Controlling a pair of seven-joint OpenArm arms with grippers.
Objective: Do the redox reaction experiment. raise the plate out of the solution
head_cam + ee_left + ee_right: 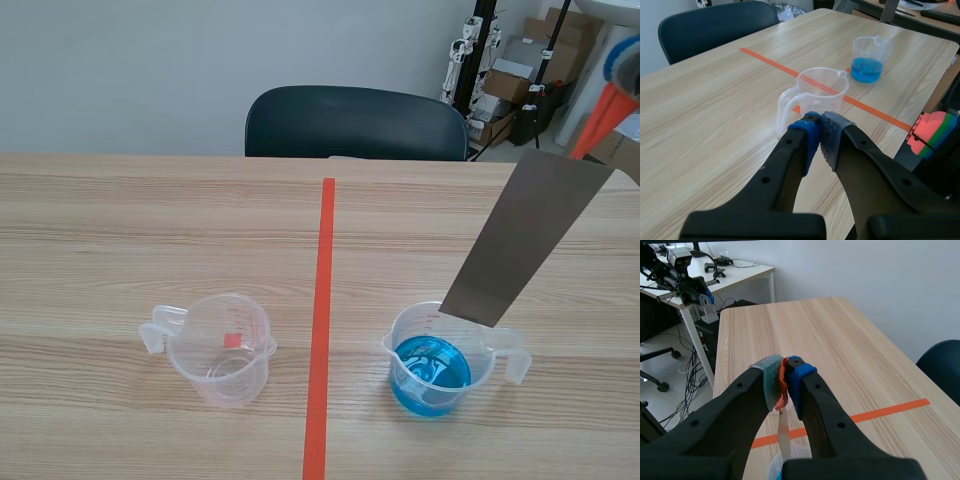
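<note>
Right tool (785, 376) with plate (525, 235) over table (150, 220)

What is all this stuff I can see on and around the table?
beaker of solution: one, clear, blue liquid inside, right of the tape line
metal plate: one, grey, tilted above the beaker of solution, lower end near its rim
orange tab: one, at the plate's top
empty beaker: one, clear, left of the tape line
tape line: one, orange-red, along the table's middle
table: one, light wood
chair: one, dark, behind the table
boxes: several, brown, far right corner
left arm: one, black, jaws shut on nothing, near the empty beaker
right arm: one, black, jaws shut on the plate's orange tab
</note>
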